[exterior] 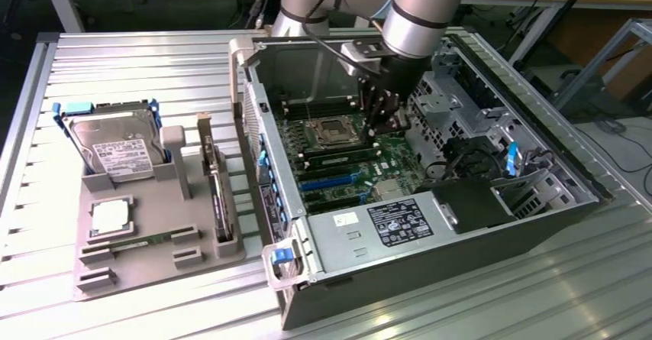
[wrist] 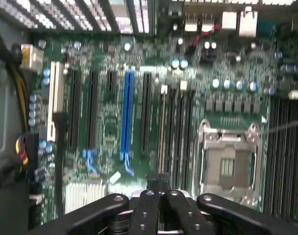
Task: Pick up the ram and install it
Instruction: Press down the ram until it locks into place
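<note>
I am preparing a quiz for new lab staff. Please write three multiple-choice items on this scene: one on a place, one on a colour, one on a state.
1. Where is the black gripper? A on the floor; B inside the open metal computer case; C against a wall.
2. What colour is the flat plastic parts tray? A grey; B red; C yellow.
3. How do the fingers stand? A wide apart; B shut together; C bent.
Key: B, it hangs over the green motherboard; A, plain grey; B, no gap shows.
</note>
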Available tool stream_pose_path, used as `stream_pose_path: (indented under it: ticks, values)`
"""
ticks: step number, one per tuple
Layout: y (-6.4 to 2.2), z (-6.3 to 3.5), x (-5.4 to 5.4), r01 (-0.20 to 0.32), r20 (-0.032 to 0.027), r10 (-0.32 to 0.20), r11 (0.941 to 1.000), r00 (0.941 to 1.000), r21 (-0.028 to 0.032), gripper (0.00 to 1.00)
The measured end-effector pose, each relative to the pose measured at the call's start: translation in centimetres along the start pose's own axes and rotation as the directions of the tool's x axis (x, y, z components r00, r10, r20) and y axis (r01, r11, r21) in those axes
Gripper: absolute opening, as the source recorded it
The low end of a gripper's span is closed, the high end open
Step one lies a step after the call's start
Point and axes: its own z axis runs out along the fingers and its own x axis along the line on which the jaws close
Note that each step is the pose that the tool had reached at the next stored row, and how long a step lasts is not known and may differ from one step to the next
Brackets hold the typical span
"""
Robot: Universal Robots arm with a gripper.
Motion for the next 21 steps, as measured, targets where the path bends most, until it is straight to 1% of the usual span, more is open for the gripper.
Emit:
stream_pose_path:
  ticks: [1,3,5,6,7,9,11,12,14,15,21]
  values:
    - [-0.8,-0.06,0.0,0.0,-0.0002,0.0,1.0,1.0,-0.0002,0.11]
    - [-1.73,-0.12,0.1,0.0,-0.0001,0.0,1.0,1.0,-0.0005,0.11]
    - [-2.86,-0.18,0.2,0.0,0.0,0.0,1.0,1.0,-0.001,0.11]
    - [-3.61,-0.44,0.2,0.0,-0.0001,0.0,1.0,1.0,-0.0032,0.11]
    - [-3.7,-1.43,0.3,0.0,0.0002,0.0,1.0,1.0,-0.0039,0.11]
    - [-3.6,-2.99,0.3,0.0,0.0,0.0,1.0,1.0,-0.004,0.11]
    - [-3.48,-4.84,0.4,0.0,-0.0001,0.0,1.0,1.0,-0.0041,0.11]
    - [-3.39,-6.29,0.4,0.0,0.0001,0.0,1.0,1.0,-0.004,0.11]
    - [-3.31,-7.49,0.5,0.0,0.0001,0.0,1.0,1.0,-0.004,0.11]
    - [-3.3,-7.74,0.5,0.0,0.0005,0.0,1.0,1.0,-0.0039,0.11]
    - [-3.29,-7.75,0.5,0.0,0.0002,0.0,1.0,1.0,-0.004,0.11]
